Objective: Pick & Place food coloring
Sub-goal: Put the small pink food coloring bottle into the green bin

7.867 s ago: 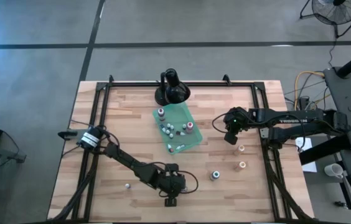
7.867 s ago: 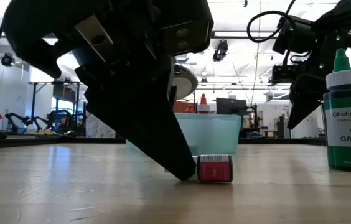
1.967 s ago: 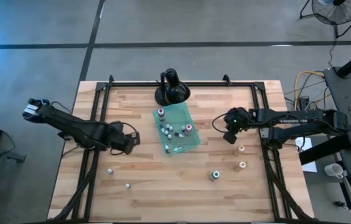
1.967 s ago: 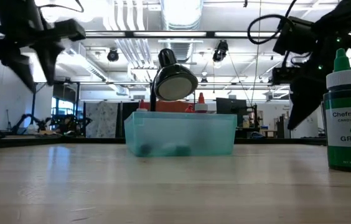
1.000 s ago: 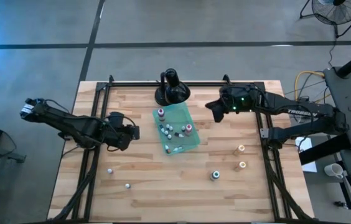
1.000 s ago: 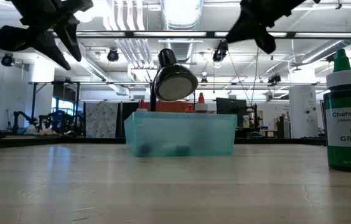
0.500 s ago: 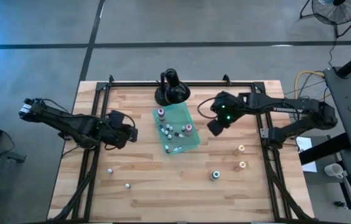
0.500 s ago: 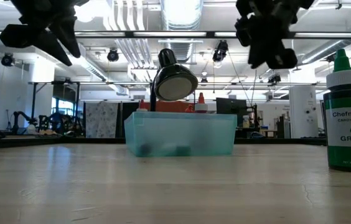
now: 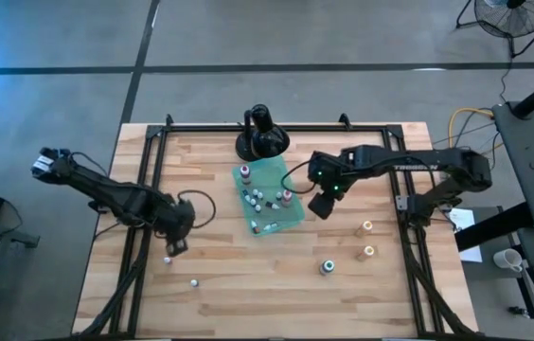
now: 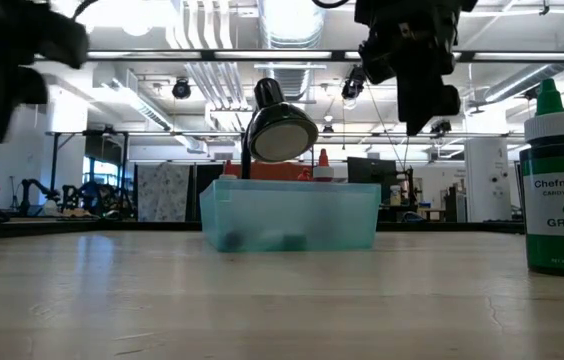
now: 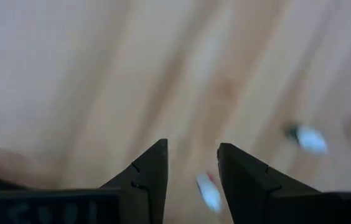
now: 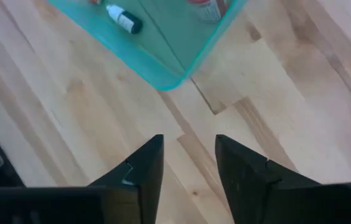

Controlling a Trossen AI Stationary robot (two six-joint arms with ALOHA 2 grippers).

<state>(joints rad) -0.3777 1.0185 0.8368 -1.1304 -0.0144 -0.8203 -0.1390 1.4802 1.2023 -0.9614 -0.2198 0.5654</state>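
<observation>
Right tool hung open and empty just beside the teal tray holding several food coloring bottles, left tool open over the counter above a loose bottle

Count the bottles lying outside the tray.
5: two bottles left of the tray, one beside the left gripper; three on its right, including the green one. More may be hidden.
</observation>
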